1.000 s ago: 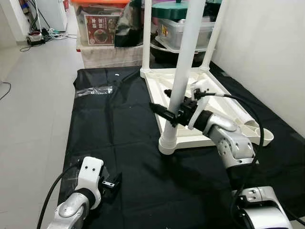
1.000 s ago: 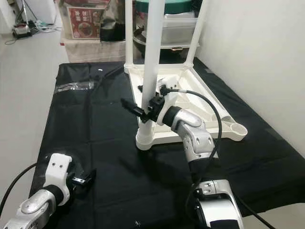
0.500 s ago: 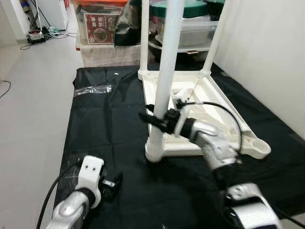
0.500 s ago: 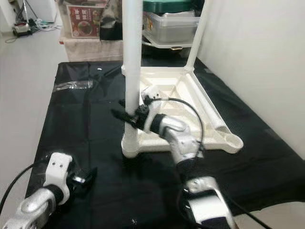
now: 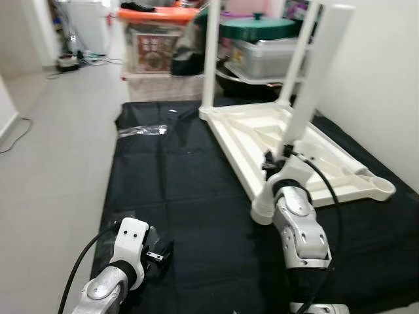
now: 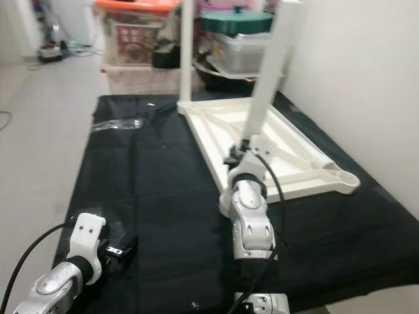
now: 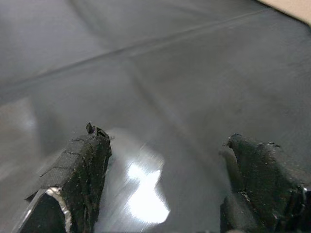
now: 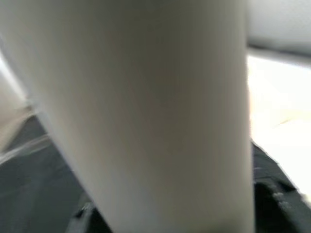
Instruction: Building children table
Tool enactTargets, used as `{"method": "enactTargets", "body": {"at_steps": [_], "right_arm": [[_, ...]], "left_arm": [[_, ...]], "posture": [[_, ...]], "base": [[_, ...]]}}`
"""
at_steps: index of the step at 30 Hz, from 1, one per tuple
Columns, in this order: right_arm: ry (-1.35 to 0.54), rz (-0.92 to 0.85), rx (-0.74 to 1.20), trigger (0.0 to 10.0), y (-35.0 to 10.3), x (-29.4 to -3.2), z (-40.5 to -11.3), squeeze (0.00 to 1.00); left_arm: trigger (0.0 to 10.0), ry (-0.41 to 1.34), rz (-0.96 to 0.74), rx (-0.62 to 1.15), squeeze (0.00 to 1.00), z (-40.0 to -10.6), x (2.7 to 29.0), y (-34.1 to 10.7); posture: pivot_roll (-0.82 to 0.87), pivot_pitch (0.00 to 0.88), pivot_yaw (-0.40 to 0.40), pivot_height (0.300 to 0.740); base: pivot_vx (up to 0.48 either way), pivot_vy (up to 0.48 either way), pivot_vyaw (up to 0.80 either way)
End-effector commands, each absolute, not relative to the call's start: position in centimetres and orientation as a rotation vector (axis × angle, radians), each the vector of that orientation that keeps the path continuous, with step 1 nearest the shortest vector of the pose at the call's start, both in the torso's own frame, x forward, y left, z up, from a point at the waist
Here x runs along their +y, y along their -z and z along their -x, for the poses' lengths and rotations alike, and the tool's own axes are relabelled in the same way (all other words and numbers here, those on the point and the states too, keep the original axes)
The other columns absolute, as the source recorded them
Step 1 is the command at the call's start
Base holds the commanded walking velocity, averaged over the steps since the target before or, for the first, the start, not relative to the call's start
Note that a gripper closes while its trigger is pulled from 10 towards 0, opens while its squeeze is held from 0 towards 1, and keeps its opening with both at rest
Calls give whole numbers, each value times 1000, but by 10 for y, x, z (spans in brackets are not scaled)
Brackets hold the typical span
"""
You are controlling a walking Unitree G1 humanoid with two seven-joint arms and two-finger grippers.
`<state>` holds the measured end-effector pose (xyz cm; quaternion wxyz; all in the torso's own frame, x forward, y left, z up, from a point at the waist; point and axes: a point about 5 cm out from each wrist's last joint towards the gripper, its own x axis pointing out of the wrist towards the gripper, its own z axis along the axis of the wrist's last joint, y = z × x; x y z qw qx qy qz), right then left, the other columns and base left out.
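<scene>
In front of the near table leg [image 5: 306,98], right pincer [image 5: 270,162] sits in view.

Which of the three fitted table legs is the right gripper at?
The near leg, the one tilted and standing at the tabletop's front corner. The right gripper sits against its lower part; the two far legs stand alone.
</scene>
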<state>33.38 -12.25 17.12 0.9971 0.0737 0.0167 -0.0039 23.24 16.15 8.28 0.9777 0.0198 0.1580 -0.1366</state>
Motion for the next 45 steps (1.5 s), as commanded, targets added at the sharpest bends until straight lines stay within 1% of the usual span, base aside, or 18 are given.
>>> {"method": "enactTargets", "body": {"at_steps": [1,4,5,11,13,15,18,21,22,26,30,31,32,35,41,42,44,45], "right_arm": [[-223,-257,2,10000,-183,-98,-341,1000],[-294,-273,-39,10000,-195,-95,-342,1000],[-413,-271,-93,10000,-209,-95,-343,0],[-881,-196,-179,10000,-236,-100,-332,0],[-881,-196,-179,10000,-236,-100,-332,0],[-1145,-113,-120,10000,-221,-93,-315,0],[-1186,-54,-62,8784,-201,-83,-313,0],[-1118,-67,-60,8784,-199,-81,-320,0],[-1040,-78,-45,2157,-196,-80,-329,0],[-888,-93,-49,0,-192,-87,-340,0],[-482,-93,46,0,-180,-110,-358,0],[-153,-89,120,0,-168,-137,-362,0],[-153,-89,120,0,-168,-137,-362,0],[414,-114,146,0,-147,-178,-335,0],[378,-137,183,0,-135,-160,-322,0],[314,-153,169,10000,-136,-149,-321,0],[195,-198,126,10000,-142,-136,-325,0],[99,-258,56,10000,-155,-127,-329,886]], "left_arm": [[10000,284,-43,328,0,-233,163,-80],[10000,282,-42,326,0,-233,164,-81],[10000,281,-43,327,0,-233,164,-80],[10000,288,-42,327,0,-235,160,-80],[10000,288,-42,327,0,-235,160,-80],[10000,290,-44,327,0,-235,159,-80],[10000,281,-51,325,0,-233,161,-81],[10000,278,-50,324,0,-233,162,-81],[10000,275,-52,327,0,-231,164,-81],[10000,275,-59,334,0,-228,165,-79],[10000,278,-61,333,0,-228,165,-80],[10000,281,-62,331,0,-229,164,-81],[10000,281,-62,331,0,-229,164,-81],[10000,282,-71,335,0,-231,166,-80],[10000,287,-66,336,0,-233,164,-80],[10000,297,-65,332,0,-234,162,-81],[10000,301,-67,331,0,-234,162,-82],[10000,303,-67,328,0,-235,163,-83]], "posture": [[109,0,-71,740],[106,0,-71,740],[100,0,-68,740],[103,0,-70,740],[103,0,-70,740],[117,0,-82,740],[138,0,-95,740],[138,0,-95,740],[143,0,-91,740],[137,0,-85,740],[137,0,-79,740],[138,0,-76,740],[138,0,-76,740],[126,0,-65,740],[121,0,-52,740],[121,0,-52,740],[123,0,-53,740],[120,0,-53,740]], "base": [[0,0,0],[0,0,0],[0,0,0],[0,0,0],[0,0,0],[0,0,0],[0,0,0],[0,0,0],[0,0,0],[0,0,0],[0,0,0],[0,0,0],[0,0,0],[0,0,0],[0,0,0],[0,0,0],[0,0,0],[0,0,0]]}}
